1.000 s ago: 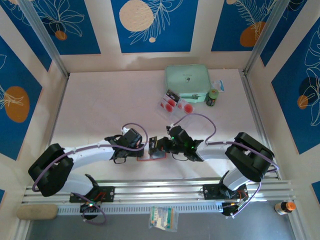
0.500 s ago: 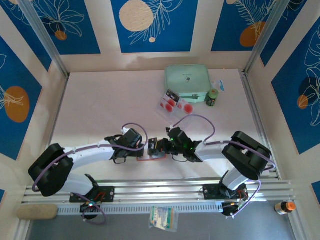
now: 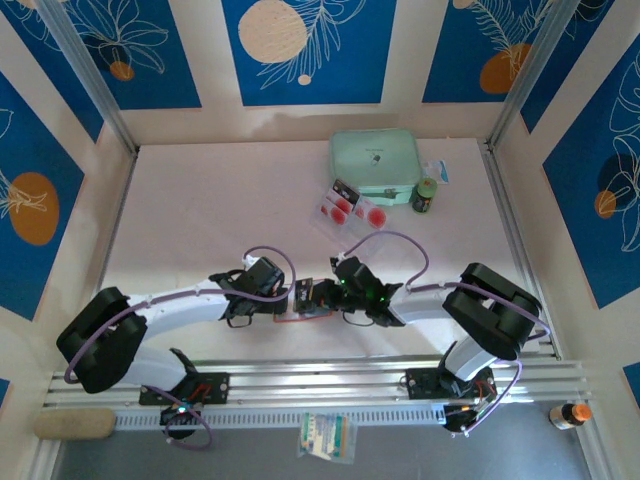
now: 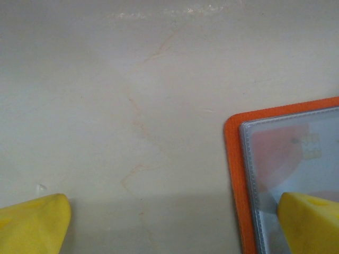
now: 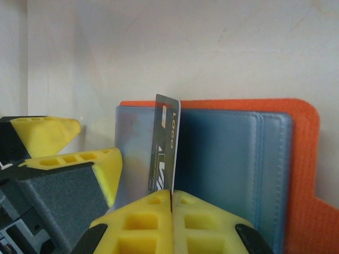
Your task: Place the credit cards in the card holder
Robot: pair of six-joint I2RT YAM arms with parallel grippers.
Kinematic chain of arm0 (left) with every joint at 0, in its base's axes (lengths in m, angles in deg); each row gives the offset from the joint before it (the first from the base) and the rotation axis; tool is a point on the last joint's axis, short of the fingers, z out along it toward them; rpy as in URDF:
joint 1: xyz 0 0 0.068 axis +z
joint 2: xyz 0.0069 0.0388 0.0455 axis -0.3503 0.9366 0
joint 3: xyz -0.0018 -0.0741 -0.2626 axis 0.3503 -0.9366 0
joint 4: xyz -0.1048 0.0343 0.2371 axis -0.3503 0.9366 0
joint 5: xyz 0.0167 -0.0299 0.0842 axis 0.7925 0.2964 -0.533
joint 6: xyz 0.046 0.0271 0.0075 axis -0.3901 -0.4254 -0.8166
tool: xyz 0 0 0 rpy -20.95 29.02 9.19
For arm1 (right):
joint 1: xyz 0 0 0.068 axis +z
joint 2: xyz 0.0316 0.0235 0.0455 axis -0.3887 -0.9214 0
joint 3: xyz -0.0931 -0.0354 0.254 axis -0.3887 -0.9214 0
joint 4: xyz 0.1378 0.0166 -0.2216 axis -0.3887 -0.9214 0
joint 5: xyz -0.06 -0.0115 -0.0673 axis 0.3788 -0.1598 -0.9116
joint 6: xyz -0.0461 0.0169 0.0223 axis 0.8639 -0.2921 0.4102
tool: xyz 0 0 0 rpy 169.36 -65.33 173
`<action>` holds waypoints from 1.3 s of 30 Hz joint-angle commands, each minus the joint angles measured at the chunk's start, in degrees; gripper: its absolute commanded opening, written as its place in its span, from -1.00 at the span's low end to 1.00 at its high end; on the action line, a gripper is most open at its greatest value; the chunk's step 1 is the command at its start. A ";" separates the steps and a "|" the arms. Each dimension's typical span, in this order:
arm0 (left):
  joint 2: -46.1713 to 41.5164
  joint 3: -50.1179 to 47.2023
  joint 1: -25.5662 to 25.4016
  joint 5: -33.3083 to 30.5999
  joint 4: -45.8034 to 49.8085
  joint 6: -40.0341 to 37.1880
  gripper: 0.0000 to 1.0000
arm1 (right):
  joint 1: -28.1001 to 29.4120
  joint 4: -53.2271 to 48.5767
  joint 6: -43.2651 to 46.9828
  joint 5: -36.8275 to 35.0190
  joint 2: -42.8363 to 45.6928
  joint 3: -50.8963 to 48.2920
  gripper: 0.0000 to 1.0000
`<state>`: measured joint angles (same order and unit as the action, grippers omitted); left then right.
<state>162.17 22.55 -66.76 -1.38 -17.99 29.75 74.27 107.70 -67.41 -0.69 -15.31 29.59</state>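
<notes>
The orange card holder (image 5: 303,153) lies open on the table, its pale sleeves (image 5: 228,159) facing up. My right gripper (image 5: 172,197) is shut on one credit card (image 5: 167,143), held on edge with its far end at the sleeves. My left gripper (image 4: 169,227) is open; one yellow fingertip (image 4: 310,222) sits on the corner of the card holder (image 4: 233,174), the other over bare table. In the top view both grippers meet over the card holder (image 3: 298,318), left gripper (image 3: 288,298), right gripper (image 3: 316,293). More credit cards (image 3: 343,208) lie farther back.
The spare cards sit in a clear plastic tray (image 3: 325,224). Behind it are a mint-green case (image 3: 375,160) and a small green jar (image 3: 426,195). The left gripper's fingers (image 5: 53,132) are close beside the held card. Metal rails (image 3: 330,375) run along the near edge.
My right gripper has edged slightly left toward the holder with the card still in it. The left arm has stayed put.
</notes>
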 commanded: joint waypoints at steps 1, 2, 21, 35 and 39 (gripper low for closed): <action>-0.30 -0.73 -0.34 -0.77 2.82 -0.08 1.00 | 0.68 -0.88 -0.60 -0.32 0.30 -1.51 -1.00; -0.30 -0.66 -0.34 -0.84 2.85 -0.08 1.00 | 0.69 -1.13 -0.68 -0.32 0.50 -1.55 -1.00; -0.87 -0.93 -0.34 -0.93 2.77 0.02 1.00 | 0.89 -5.99 -1.04 1.46 -0.17 0.09 -1.00; -0.91 -1.14 -0.46 -0.92 2.51 0.02 1.00 | -0.07 -11.34 -0.86 4.48 -2.13 3.47 -1.00; -1.00 -1.19 -0.47 -0.85 2.36 0.00 1.00 | -0.42 -12.25 -0.94 5.67 -3.42 4.46 -1.00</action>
<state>162.06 22.53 -66.76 -1.40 -17.84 29.75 74.03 99.49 -68.17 2.98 -17.05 33.02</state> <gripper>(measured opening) 0.998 0.044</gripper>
